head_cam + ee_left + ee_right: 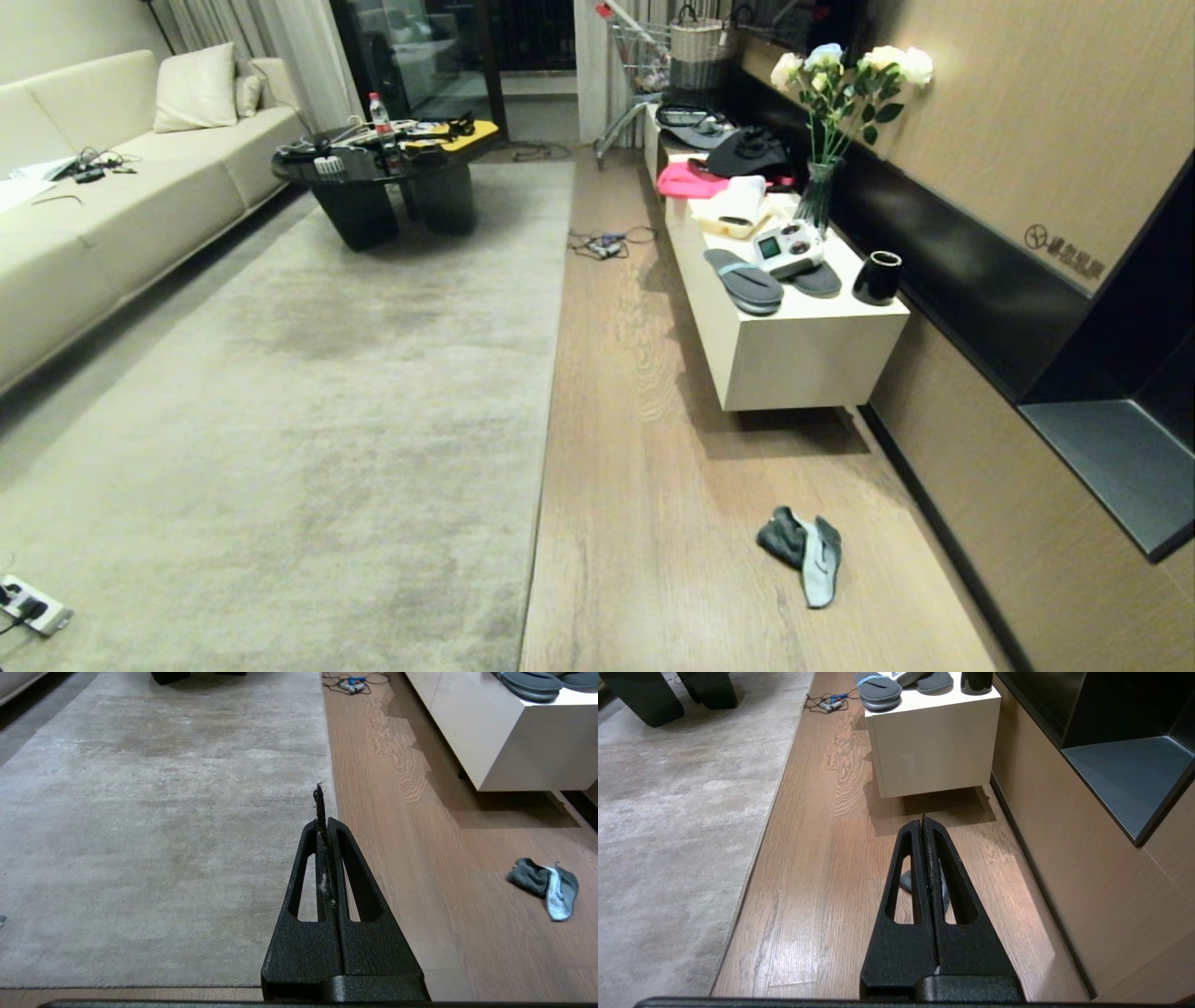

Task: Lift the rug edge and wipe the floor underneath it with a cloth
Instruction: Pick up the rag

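Nothing of the job looks done yet, we judge: the rug (308, 392) lies flat, its thin straight edge along the floor (644, 485), and the cloth (803, 553) sits crumpled on the planks, well apart from that edge. Our left gripper (322, 807) and right gripper (923, 823) both hang pressed together, empty. Short mottled pile meets glossy streaked wood; the rag is soft, dark grey with a pale part.

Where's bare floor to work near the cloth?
Free: floor strip between rug edge and white cabinet, all round the cloth. Crowded: cabinet top; cable tangle on the floor farther off.
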